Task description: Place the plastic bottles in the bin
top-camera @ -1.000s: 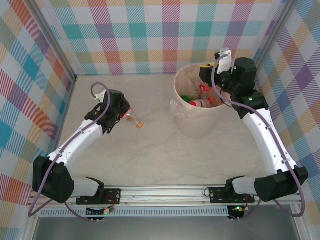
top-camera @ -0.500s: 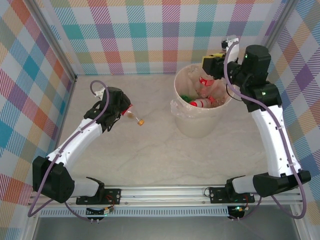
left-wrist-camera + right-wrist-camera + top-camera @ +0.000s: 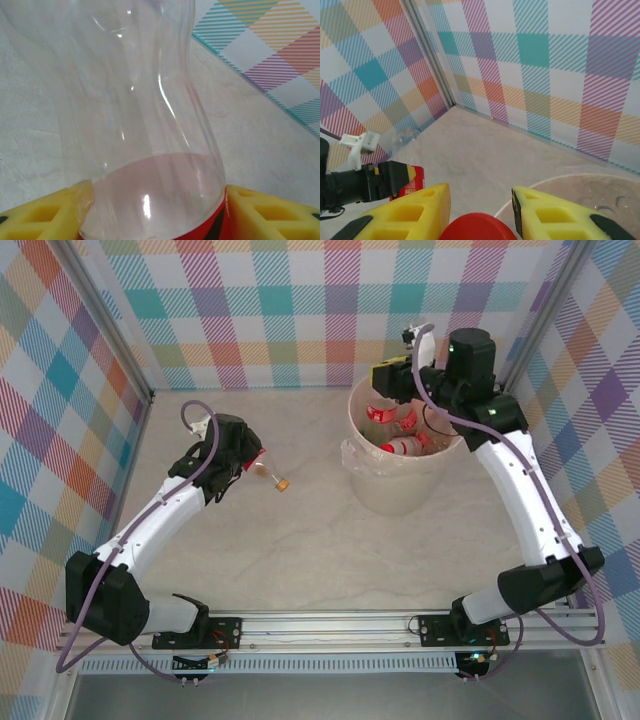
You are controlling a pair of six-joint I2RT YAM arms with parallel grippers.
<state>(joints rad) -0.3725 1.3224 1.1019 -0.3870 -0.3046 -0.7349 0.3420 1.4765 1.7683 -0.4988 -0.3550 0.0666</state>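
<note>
Top external: pinching clear orange-capped bottle (image 3: 268, 475) sideways in left fingers (image 3: 45, 212), well left of bin (image 3: 400, 490); gripping red-capped bottle (image 3: 378, 412) at its cap in right fingers (image 3: 410, 220), over bin, other bottles (image 3: 405, 447) inside

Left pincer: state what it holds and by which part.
The left pincer holds a clear bottle, clamped across its red-labelled body; the end with the orange cap sticks out free.
</note>
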